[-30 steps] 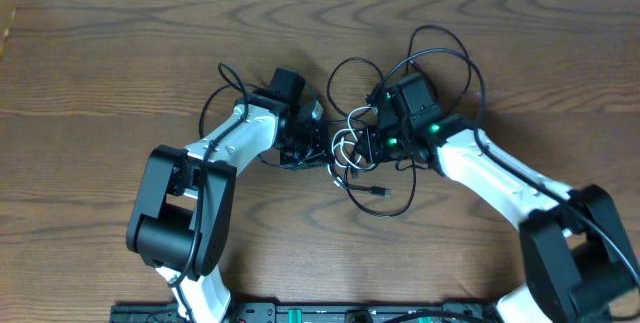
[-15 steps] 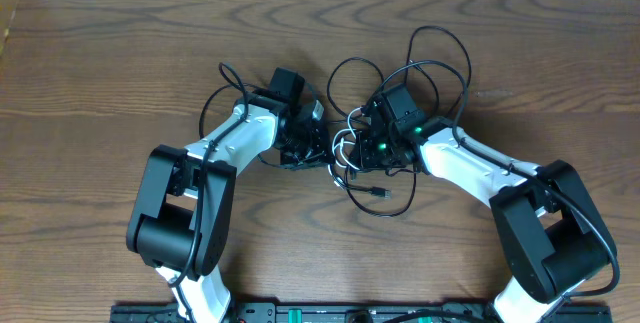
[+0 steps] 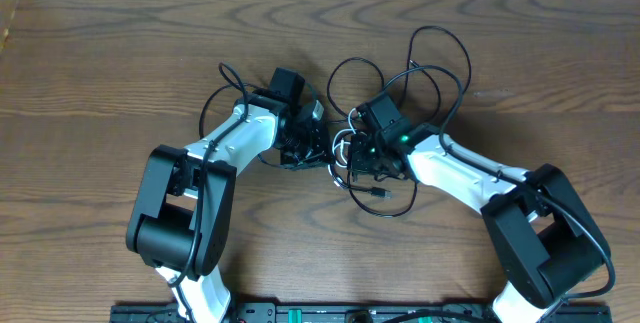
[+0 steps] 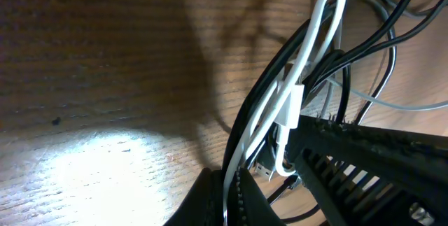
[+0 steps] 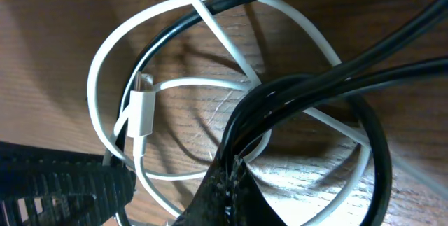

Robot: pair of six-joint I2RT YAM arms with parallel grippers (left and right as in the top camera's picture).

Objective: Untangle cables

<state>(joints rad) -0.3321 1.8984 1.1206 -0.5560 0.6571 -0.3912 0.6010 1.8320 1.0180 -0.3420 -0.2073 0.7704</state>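
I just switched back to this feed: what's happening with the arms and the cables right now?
Both arms meet at the tangle in the middle of the table. The left gripper is shut on a bunch of black and white strands. The right gripper is shut on black cables, next to the white cable and its loops. Nothing is separated yet, and black loops spread out behind the right arm.

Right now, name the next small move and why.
Probably ease the right gripper slowly away from the left gripper: both are shut on black cables in the tangle, with the white cable looped among them, so gentle separation should loosen it.
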